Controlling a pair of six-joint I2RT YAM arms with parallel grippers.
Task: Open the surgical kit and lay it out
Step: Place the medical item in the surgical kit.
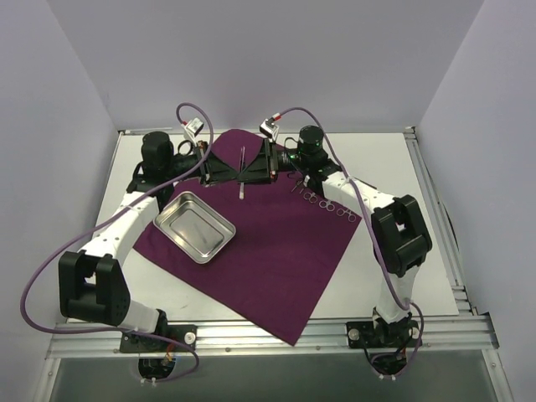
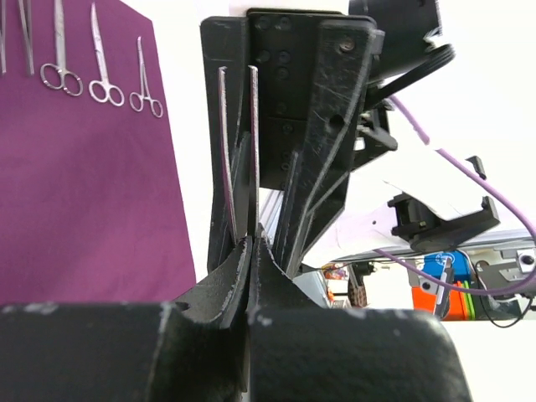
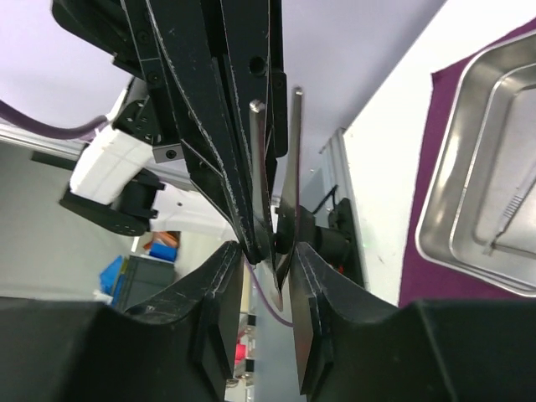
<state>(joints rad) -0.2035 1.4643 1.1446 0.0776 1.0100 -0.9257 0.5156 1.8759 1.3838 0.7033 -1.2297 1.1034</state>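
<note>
From above, the dark magenta-purple cloth wrap lies spread open like a diamond on the white table. The shiny rectangular steel tray with rounded corners sits on the cloth's left part. A row of small ring-handled metal instruments lies along its far right edge, well apart from the tray. Over the cloth's far corner the two arms meet tip to tip. The left gripper and the right gripper face each other, with thin two-pronged steel tweezers standing crosswise between them.

Through the left wrist camera, that gripper's black fingers are pressed together, and the tweezers rise straight out of their tips, so they are clamped on them. The right gripper's black fingers stand just behind the prongs. To the left is the cloth, with three of the ring-handled instruments lined up near its edge.

Through the right wrist camera, its own fingers stand a little apart, one on either side of the tweezers. I cannot tell whether they actually press on the metal. The tray shows at the right, resting on the cloth.
</note>
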